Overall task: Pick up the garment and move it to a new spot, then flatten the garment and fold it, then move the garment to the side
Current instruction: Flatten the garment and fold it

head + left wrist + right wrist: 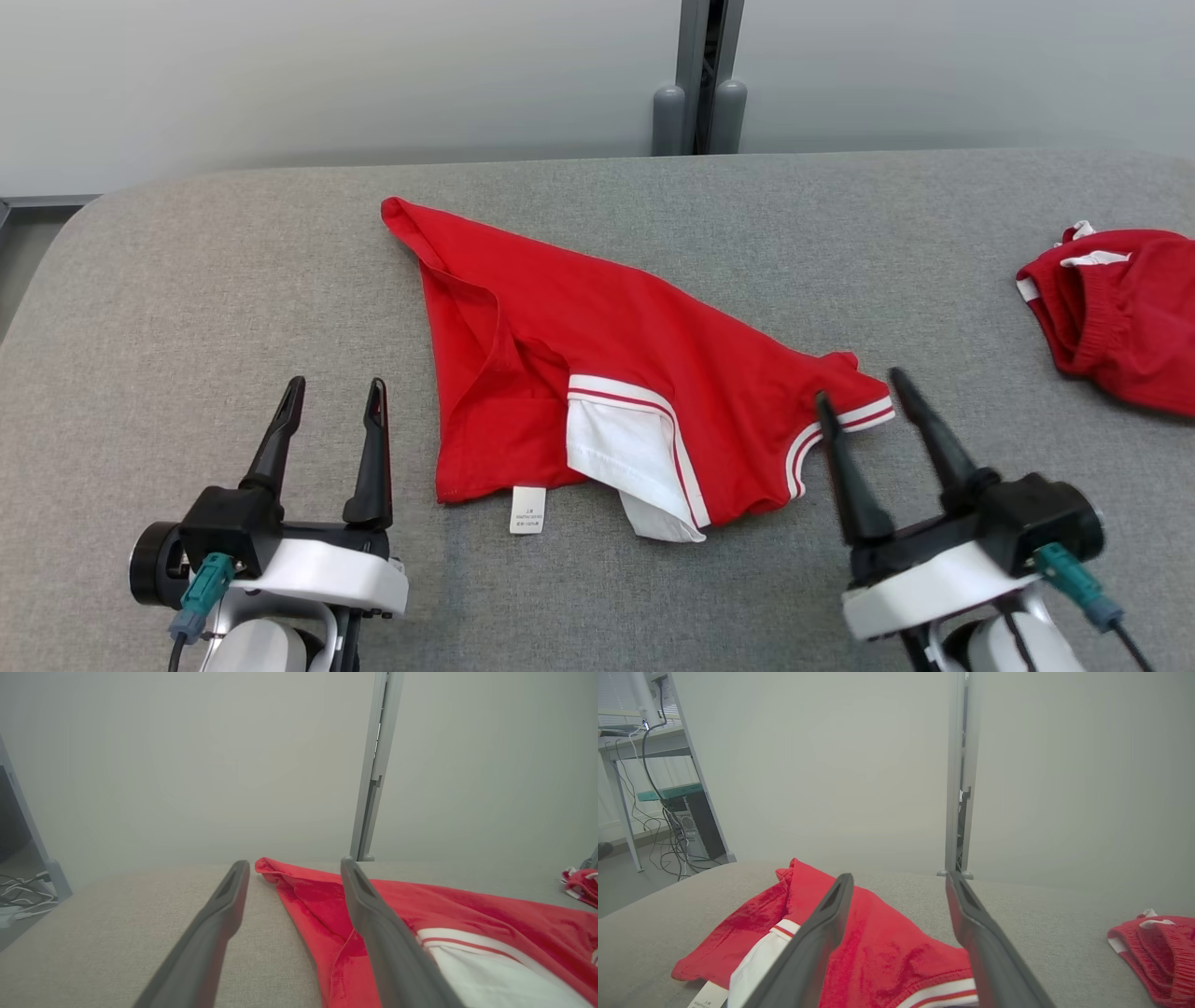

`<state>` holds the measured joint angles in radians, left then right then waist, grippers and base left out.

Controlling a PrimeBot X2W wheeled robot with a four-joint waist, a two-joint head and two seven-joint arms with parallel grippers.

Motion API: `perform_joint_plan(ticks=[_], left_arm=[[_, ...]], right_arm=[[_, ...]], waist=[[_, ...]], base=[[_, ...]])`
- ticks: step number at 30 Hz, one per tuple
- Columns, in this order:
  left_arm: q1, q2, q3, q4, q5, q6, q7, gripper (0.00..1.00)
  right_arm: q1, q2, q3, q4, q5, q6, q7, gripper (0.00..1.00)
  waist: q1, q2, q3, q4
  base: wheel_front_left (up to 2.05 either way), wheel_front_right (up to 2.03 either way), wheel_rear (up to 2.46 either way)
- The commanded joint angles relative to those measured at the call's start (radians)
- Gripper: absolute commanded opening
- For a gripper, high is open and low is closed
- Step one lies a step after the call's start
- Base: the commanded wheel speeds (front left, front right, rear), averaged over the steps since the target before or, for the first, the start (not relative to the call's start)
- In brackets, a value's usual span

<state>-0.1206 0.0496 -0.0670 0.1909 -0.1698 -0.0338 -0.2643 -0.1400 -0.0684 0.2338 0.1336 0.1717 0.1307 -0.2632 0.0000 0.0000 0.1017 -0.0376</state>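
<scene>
Two wide-open claws, left claw (336,383) and right claw (860,385), both empty.
I see the red garment (597,364) rumpled on the grey table (187,308) between them, striped cuff near the right claw.

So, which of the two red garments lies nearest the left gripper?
The spread-out red garment with white trim in the middle, white label at its near hem. The bunched red garment lies far off at the right edge.

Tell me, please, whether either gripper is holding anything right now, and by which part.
Nothing is held: the left gripper and right gripper are both open, and the red garment lies free.
</scene>
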Motion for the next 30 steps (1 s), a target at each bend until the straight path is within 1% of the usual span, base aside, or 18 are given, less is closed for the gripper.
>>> perform_joint_plan(ticks=[1, 9, 13, 14, 17, 24, 30], left_arm=[[0.005, 0.003, -0.001, -0.005, -0.005, 0.004, -0.001, 1.0], [0.012, 0.003, -0.016, 0.011, -0.016, 0.005, -0.001, 1.0], [0.009, 0.003, -0.02, 0.019, -0.023, 0.008, -0.001, 1.0], [0.009, 0.003, -0.02, 0.019, -0.023, 0.008, -0.001, 1.0], [0.007, 0.003, -0.022, 0.024, -0.026, 0.008, -0.001, 1.0], [-0.007, 0.003, -0.031, 0.028, -0.037, 0.008, -0.001, 1.0], [-0.013, 0.003, -0.039, 0.027, -0.04, 0.004, -0.001, 1.0]], right_arm=[[0.01, -0.012, 0.022, -0.007, 0.008, 0.0, 0.0, 1.0], [0.03, -0.072, 0.232, 0.004, 0.048, 0.0, 0.0, 1.0], [0.03, -0.108, 0.334, 0.035, 0.069, 0.0, 0.0, 1.0], [0.03, -0.108, 0.334, 0.035, 0.069, 0.0, 0.0, 1.0], [0.013, -0.12, 0.376, 0.067, 0.08, 0.0, 0.0, 1.0], [-0.03, -0.122, 0.444, 0.155, 0.119, 0.0, 0.0, 1.0], [-0.065, -0.107, 0.458, 0.211, 0.136, 0.0, 0.0, 1.0]], waist=[[0.0, 0.0, 0.001, 0.0], [0.0, 0.0, 0.003, 0.006], [0.0, 0.0, 0.004, 0.013], [0.0, 0.0, 0.004, 0.013], [0.0, 0.0, 0.007, 0.017], [0.0, 0.0, 0.021, 0.034], [0.0, 0.0, 0.037, 0.054]], base=[[0.0, 0.0, 0.0], [0.0, 0.0, 0.0], [0.0, 0.0, 0.0], [0.0, 0.0, 0.0], [0.0, 0.0, 0.0], [0.0, 0.0, 0.0], [0.0, 0.0, 0.0]])
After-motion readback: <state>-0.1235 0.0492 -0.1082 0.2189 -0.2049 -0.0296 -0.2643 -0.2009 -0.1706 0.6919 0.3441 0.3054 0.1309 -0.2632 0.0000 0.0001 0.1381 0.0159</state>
